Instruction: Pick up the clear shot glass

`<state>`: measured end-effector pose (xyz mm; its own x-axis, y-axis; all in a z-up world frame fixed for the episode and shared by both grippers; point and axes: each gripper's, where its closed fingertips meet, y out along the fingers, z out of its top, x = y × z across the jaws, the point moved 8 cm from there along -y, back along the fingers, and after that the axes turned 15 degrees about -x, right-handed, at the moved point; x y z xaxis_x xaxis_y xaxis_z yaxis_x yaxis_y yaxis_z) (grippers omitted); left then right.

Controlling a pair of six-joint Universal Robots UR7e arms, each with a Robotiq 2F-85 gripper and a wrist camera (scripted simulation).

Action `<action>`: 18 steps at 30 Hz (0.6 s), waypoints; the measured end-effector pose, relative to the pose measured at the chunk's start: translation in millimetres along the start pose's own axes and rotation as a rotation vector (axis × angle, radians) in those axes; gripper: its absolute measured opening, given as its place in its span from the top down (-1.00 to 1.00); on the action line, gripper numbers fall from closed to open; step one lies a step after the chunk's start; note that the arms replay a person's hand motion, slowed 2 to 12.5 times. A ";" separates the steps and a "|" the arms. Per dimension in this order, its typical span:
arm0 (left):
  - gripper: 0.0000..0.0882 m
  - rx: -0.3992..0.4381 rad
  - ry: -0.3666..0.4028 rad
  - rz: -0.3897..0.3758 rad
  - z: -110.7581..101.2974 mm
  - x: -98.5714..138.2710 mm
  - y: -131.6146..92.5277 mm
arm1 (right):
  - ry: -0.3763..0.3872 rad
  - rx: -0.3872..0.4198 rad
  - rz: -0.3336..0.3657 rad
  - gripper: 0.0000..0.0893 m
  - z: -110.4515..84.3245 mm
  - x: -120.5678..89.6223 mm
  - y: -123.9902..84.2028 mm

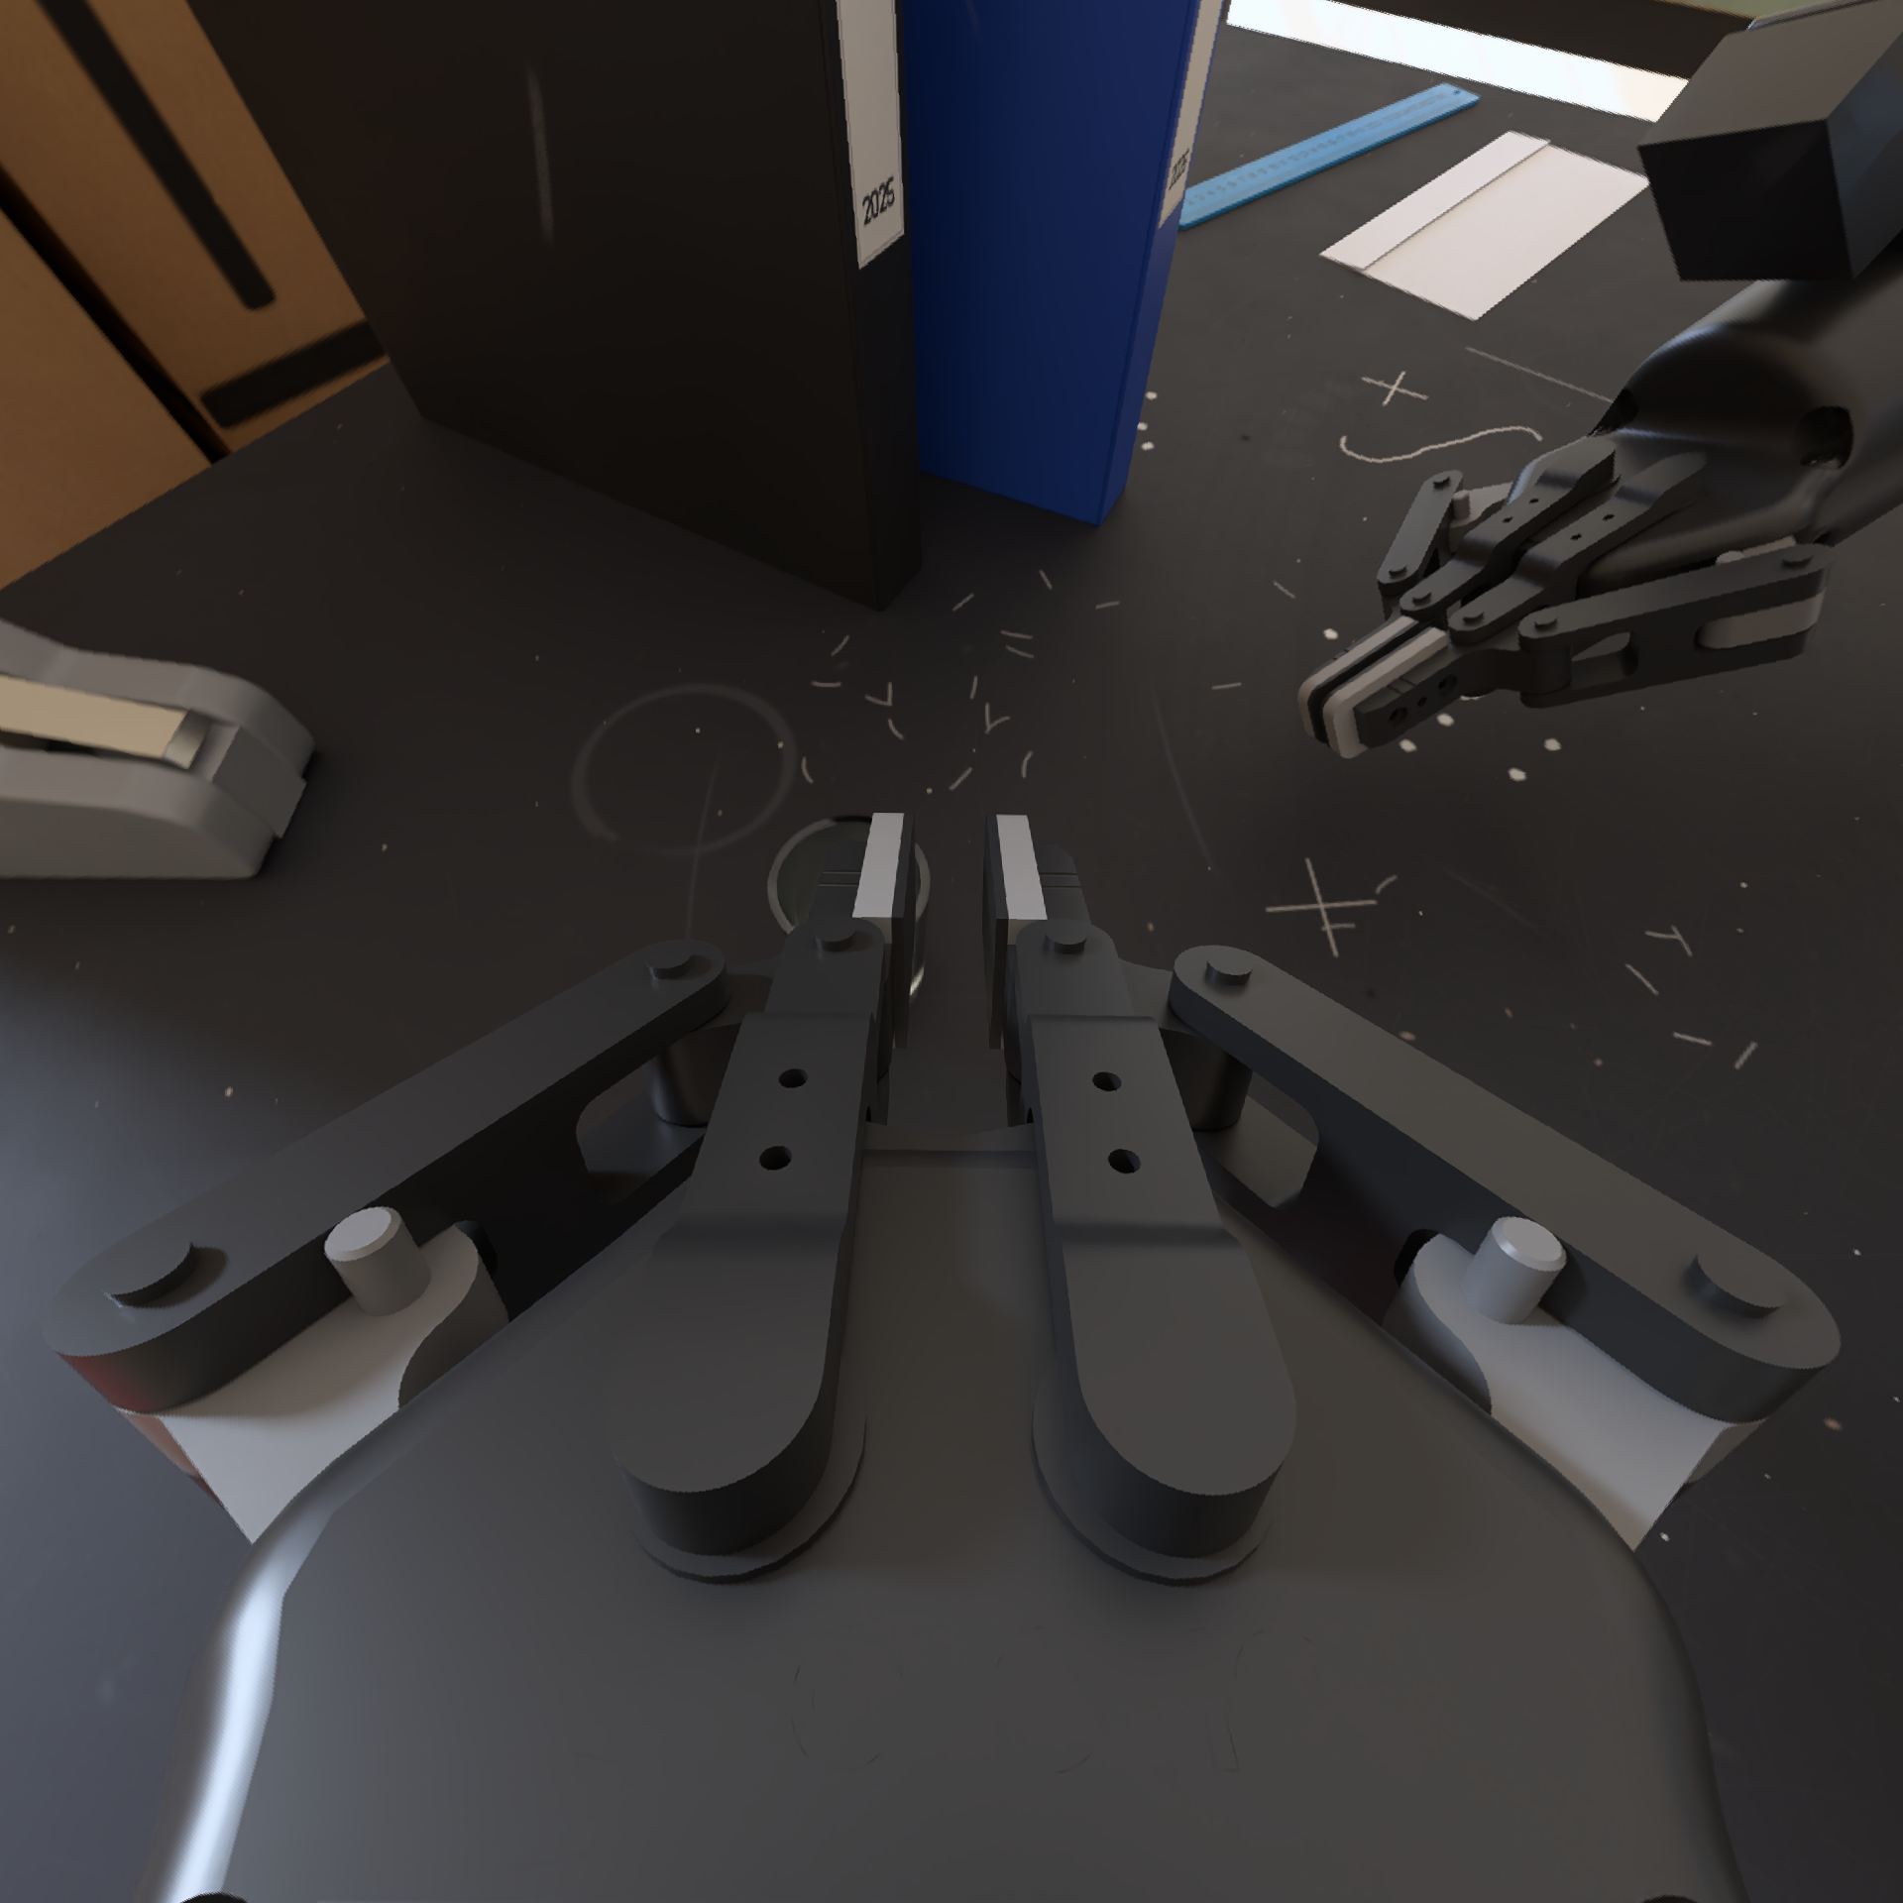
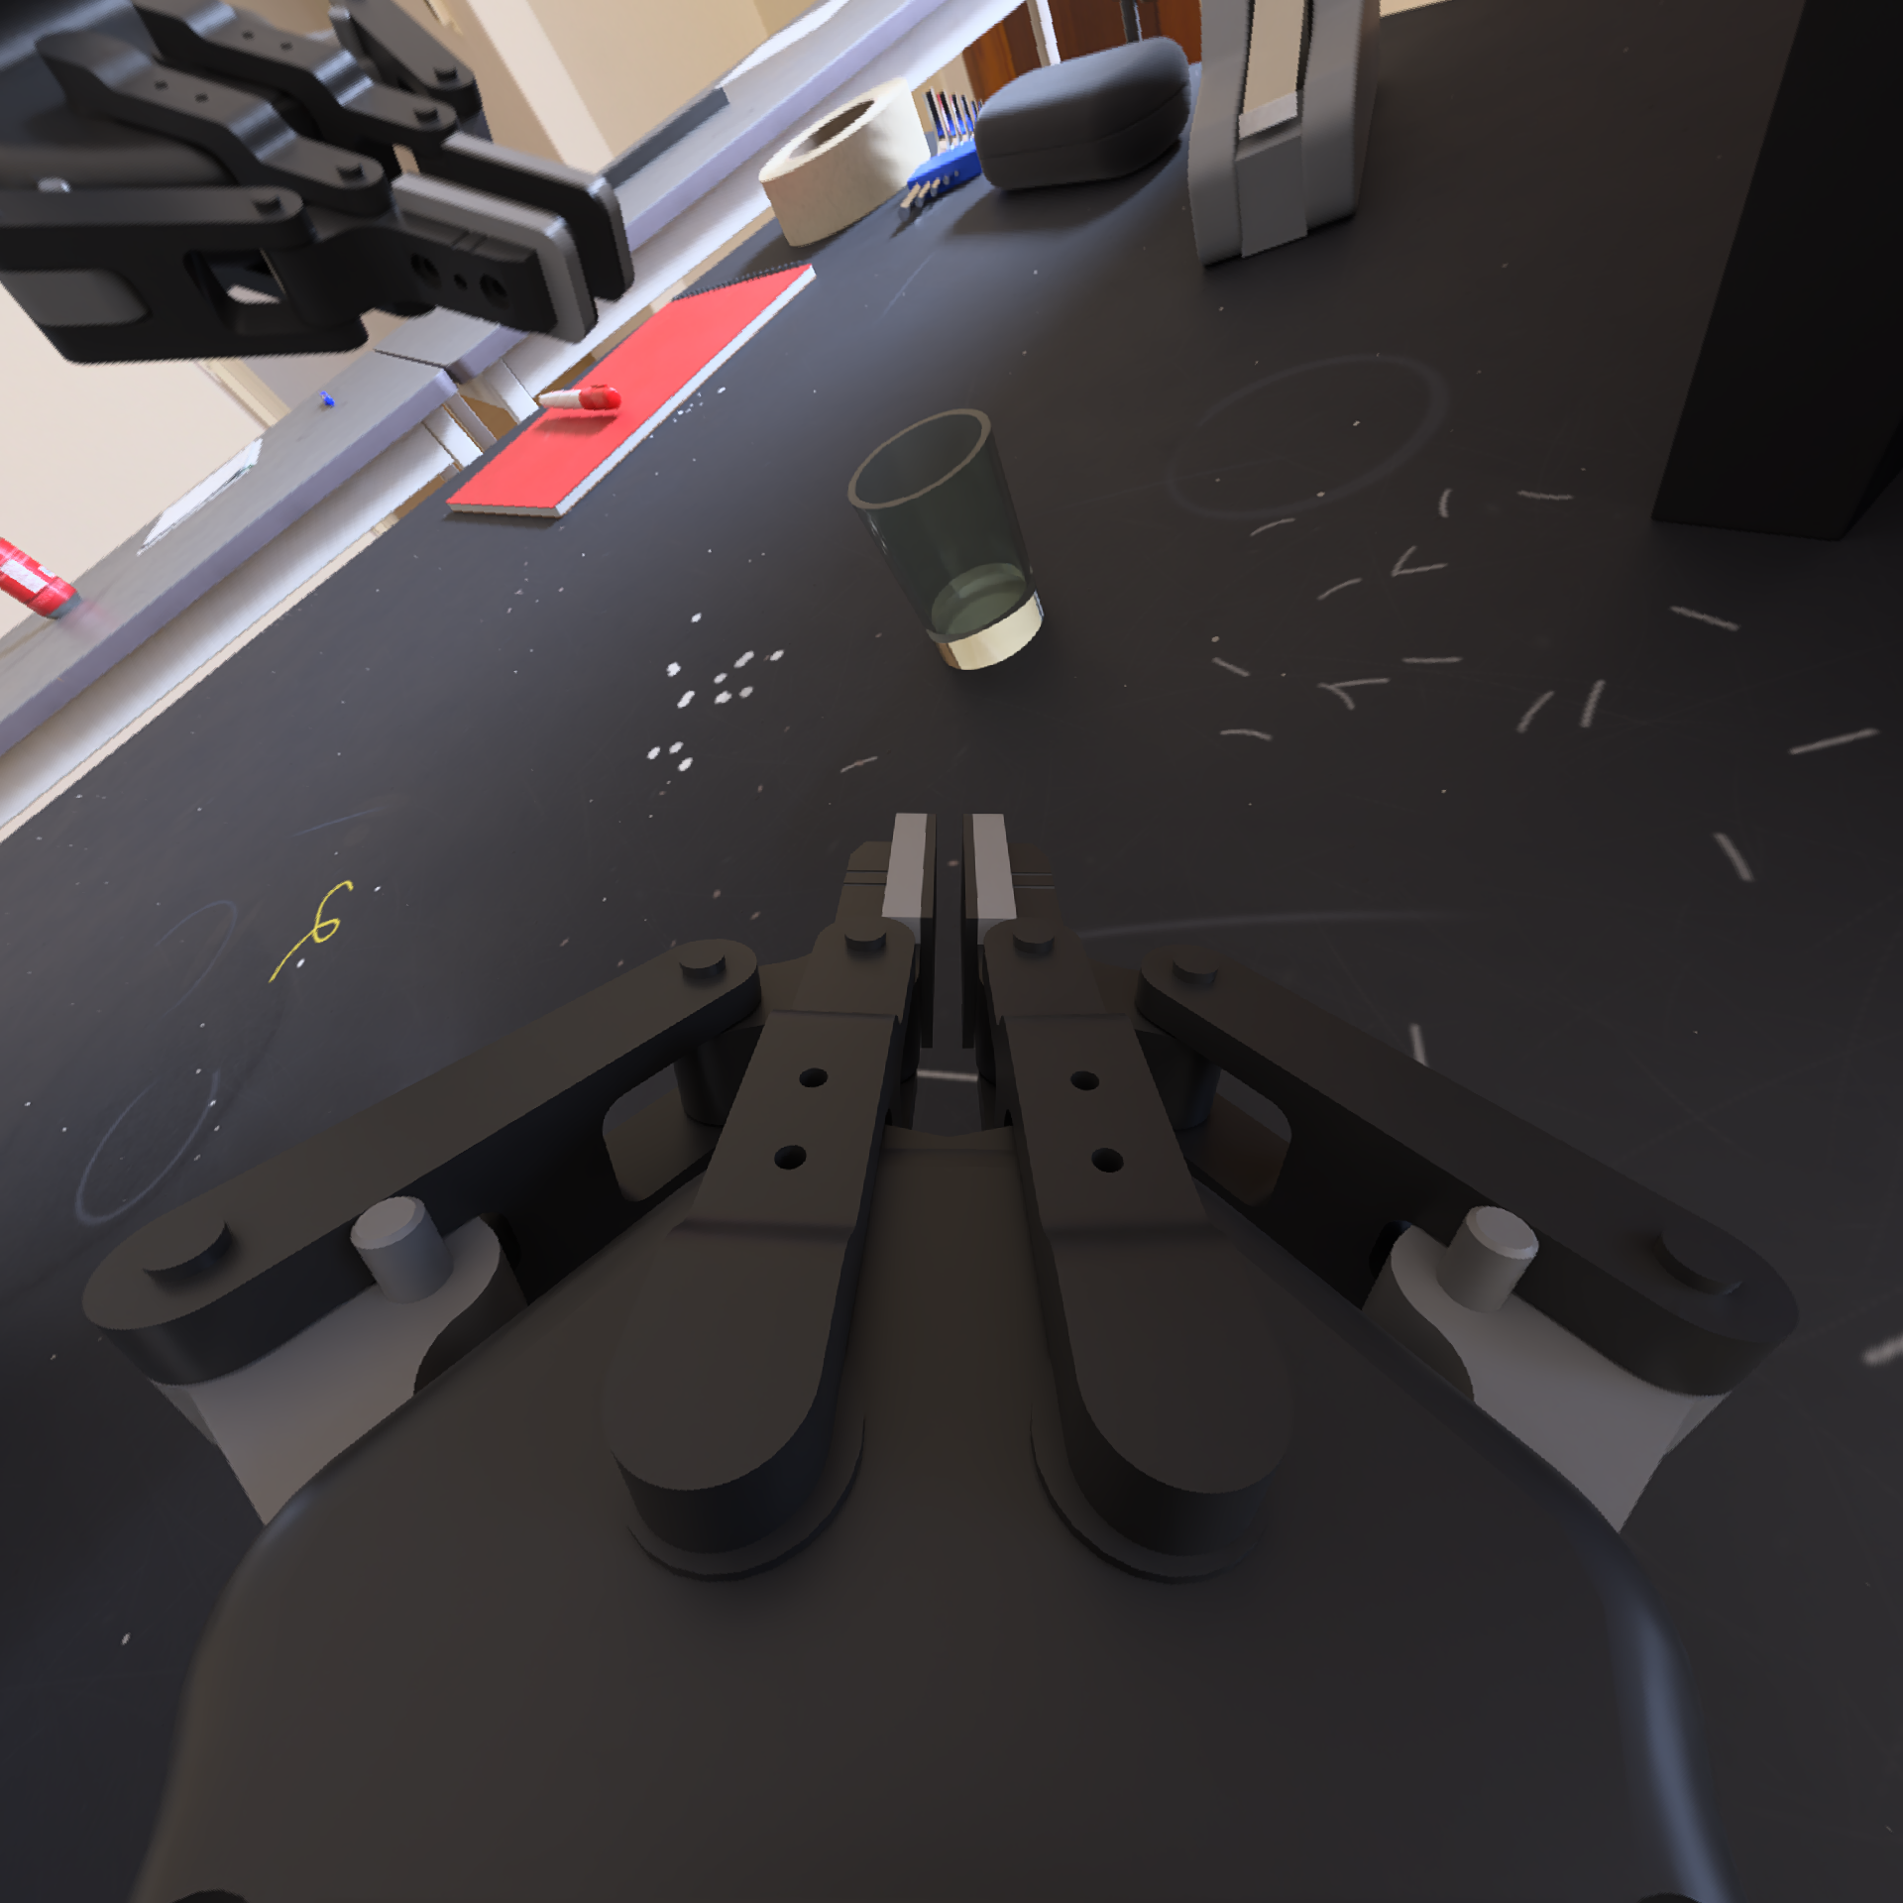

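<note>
The clear shot glass (image 2: 947, 535) stands upright on the black table (image 2: 1339, 927), ahead of my right gripper (image 2: 949, 865), whose jaws are almost together and empty, low over the table. In the left wrist view the glass (image 1: 798, 875) is seen from above, partly hidden behind my left gripper's (image 1: 949, 865) left finger. The left jaws stand a narrow gap apart, narrower than the glass, and hold nothing. The left gripper (image 2: 592, 268) hangs well above the table at the upper left of the right wrist view. The right gripper (image 1: 1349, 711) shows at the right of the left wrist view.
A black binder (image 1: 669, 309) and a blue binder (image 1: 1040, 257) stand behind the glass. A grey stapler (image 1: 134, 783) lies to the left. A blue ruler (image 1: 1328, 154) and white paper (image 1: 1483, 221) lie far right. A red notebook (image 2: 638, 391), a tape roll (image 2: 844, 160) and a dark case (image 2: 1081, 113) sit farther off.
</note>
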<state>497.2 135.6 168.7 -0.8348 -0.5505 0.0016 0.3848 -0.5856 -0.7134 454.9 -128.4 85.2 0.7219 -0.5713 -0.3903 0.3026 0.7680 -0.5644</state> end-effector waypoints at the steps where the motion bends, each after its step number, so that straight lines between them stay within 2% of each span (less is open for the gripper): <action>1: 0.72 -0.003 -0.008 0.009 -2.9 2.7 -1.8 | -0.002 0.006 0.004 0.90 -0.4 -0.3 0.1; 9: 0.70 -0.001 -0.075 0.057 -23.4 27.5 -13.6 | -0.011 0.048 0.049 0.90 -3.8 -3.0 -0.2; 18: 0.64 -0.018 -0.167 0.058 -43.3 57.0 -17.7 | -0.034 0.117 0.152 0.90 -4.2 -9.8 -6.0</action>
<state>425.7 140.4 151.1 -0.7336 -0.6754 0.0756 0.4223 -0.5402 -0.7279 443.5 -128.7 89.4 0.7848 -0.4378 -0.4386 0.2573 0.8741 -0.4120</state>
